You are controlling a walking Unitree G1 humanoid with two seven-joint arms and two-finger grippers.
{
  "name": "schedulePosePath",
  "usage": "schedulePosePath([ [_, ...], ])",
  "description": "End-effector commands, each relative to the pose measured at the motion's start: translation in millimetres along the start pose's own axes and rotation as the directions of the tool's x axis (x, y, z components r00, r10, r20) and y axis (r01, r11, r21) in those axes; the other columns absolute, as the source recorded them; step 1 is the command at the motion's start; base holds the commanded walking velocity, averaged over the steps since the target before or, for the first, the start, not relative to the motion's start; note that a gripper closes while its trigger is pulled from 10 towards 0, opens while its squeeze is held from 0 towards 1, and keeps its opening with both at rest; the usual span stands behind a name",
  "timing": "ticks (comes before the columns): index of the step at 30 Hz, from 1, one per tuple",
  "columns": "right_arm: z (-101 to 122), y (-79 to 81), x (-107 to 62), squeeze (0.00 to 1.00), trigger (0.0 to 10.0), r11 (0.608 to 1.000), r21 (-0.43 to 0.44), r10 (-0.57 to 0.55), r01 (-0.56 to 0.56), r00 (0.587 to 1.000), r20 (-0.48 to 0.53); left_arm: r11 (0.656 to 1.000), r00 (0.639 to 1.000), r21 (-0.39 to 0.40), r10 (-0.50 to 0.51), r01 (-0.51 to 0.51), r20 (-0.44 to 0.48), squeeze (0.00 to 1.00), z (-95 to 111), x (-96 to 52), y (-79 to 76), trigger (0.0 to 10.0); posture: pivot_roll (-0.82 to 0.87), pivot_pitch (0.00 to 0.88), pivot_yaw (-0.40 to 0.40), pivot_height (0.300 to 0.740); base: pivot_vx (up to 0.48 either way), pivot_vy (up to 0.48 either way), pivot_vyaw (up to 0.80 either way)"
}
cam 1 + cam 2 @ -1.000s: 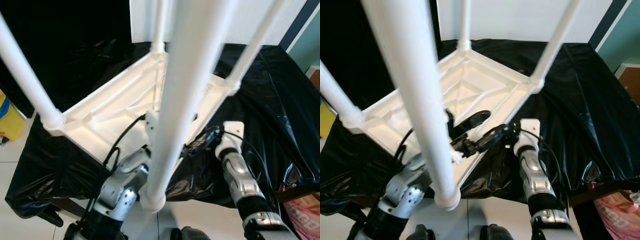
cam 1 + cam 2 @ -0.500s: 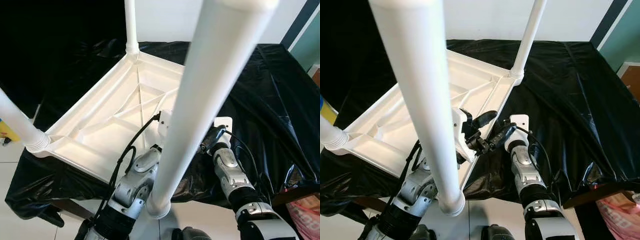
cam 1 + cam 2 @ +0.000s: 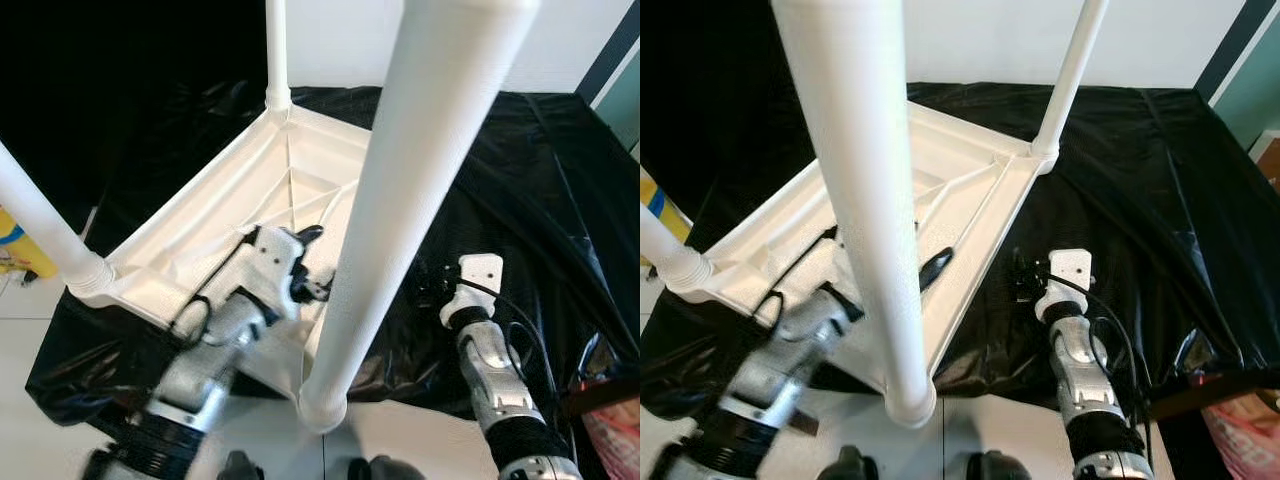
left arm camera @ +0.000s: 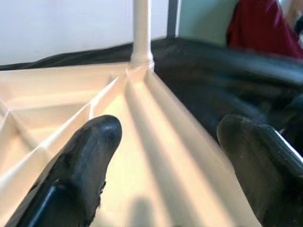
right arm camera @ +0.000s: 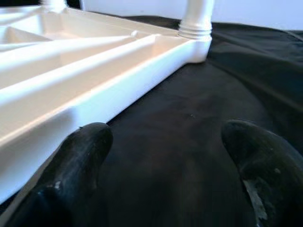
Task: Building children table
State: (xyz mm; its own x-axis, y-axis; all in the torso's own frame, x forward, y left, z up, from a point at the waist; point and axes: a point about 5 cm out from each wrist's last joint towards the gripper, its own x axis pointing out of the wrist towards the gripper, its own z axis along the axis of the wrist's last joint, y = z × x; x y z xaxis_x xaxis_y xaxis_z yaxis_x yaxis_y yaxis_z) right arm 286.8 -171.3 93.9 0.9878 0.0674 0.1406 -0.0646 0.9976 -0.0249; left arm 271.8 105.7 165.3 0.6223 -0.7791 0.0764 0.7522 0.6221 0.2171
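Observation:
A white plastic children's table (image 3: pixel 200 215) lies upside down on a black sheet (image 3: pixel 540 200), with its legs pointing up. The near leg (image 3: pixel 400 200) rises close to the camera and hides part of the left arm. My left gripper (image 3: pixel 315 262) hovers open over the ribbed underside, just inside the near rim; its wrist view looks along a rib toward a far corner leg (image 4: pixel 141 33). My right gripper (image 3: pixel 1025 275) is open and empty above the sheet, just right of the table's side rim (image 5: pixel 118 90).
A yellow container (image 3: pixel 15 240) stands on the floor at the left. A pink bag (image 3: pixel 610 430) sits at the lower right beyond the sheet's edge. A white wall (image 3: pixel 980 40) stands behind. The sheet right of the table is bare.
My left arm has swung left and down over the table's underside and is blurred. My right gripper has stayed by the rim near the close leg. The view has shifted slightly.

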Motion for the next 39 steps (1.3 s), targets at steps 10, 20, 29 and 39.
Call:
schedulePosePath([
  [10,20,10.3,-30.0,0.00,10.0,0.973,-0.024,0.231,-0.231,0.973,0.025,0.967,0.968,0.123,-0.203,0.222,-0.148,0.00,-10,-33.6,4.5,10.0,0.04,0.127,-0.042,0.740,0.000,0.000,0.00],
  [20,38,6.3,-38.4,0.00,10.0,0.919,-0.080,0.387,-0.385,0.922,0.011,0.899,0.893,0.145,-0.370,0.414,-0.256,0.00,-13,-56.7,2.3,10.0,0.05,0.123,-0.037,0.740,0.000,0.000,0.00],
  [29,46,7.2,-39.1,0.00,10.0,0.891,-0.095,0.446,-0.444,0.895,0.002,0.850,0.836,0.128,-0.457,0.511,-0.303,0.00,-10,-69.3,-2.2,10.0,0.05,0.114,-0.037,0.740,0.000,0.000,0.00],
  [39,53,8.7,-39.1,0.00,10.0,0.863,-0.103,0.497,-0.495,0.868,-0.011,0.812,0.786,0.158,-0.466,0.562,-0.406,0.00,-24,-70.5,2.0,10.0,0.05,0.111,-0.036,0.740,0.000,0.000,0.00],
])
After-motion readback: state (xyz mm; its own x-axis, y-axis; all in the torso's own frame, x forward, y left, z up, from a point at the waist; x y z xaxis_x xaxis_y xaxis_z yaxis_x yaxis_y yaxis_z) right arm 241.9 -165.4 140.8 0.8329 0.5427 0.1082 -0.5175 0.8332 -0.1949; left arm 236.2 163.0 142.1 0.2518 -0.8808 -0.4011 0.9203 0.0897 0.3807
